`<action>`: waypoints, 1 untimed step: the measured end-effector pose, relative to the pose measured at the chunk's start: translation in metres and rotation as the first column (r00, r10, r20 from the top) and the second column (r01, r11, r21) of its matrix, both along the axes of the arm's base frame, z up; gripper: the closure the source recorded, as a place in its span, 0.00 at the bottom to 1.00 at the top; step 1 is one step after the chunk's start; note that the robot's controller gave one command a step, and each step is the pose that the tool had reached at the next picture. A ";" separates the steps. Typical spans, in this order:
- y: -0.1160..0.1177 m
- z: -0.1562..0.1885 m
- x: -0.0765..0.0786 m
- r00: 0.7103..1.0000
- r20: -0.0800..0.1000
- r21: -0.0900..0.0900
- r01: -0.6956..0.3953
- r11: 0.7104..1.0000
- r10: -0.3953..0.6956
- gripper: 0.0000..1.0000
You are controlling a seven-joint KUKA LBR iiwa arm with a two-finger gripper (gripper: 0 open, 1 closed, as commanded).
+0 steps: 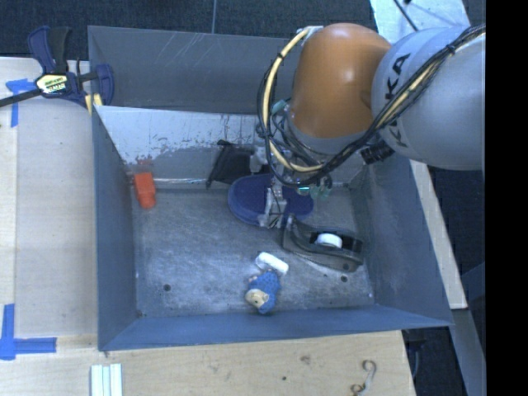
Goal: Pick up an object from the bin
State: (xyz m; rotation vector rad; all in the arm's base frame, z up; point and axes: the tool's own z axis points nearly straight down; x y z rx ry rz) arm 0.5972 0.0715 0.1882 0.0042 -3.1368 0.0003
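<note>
My gripper (276,208) hangs low in the middle of the bin, right over a dark blue round dish-like thing (246,198), at that thing's middle. Just right and in front of it lies a grey tape dispenser (323,249) with a white roll. A flat black thing (228,163) leans at the back wall behind the blue one.
A small blue and white toy figure (264,285) lies near the front wall. An orange block (145,189) stands at the back left. The arm with its orange dome and cables covers the bin's back right.
</note>
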 end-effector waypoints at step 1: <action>-0.016 -0.116 0.016 0.951 0.016 0.006 0.310 0.951 -0.310 0.00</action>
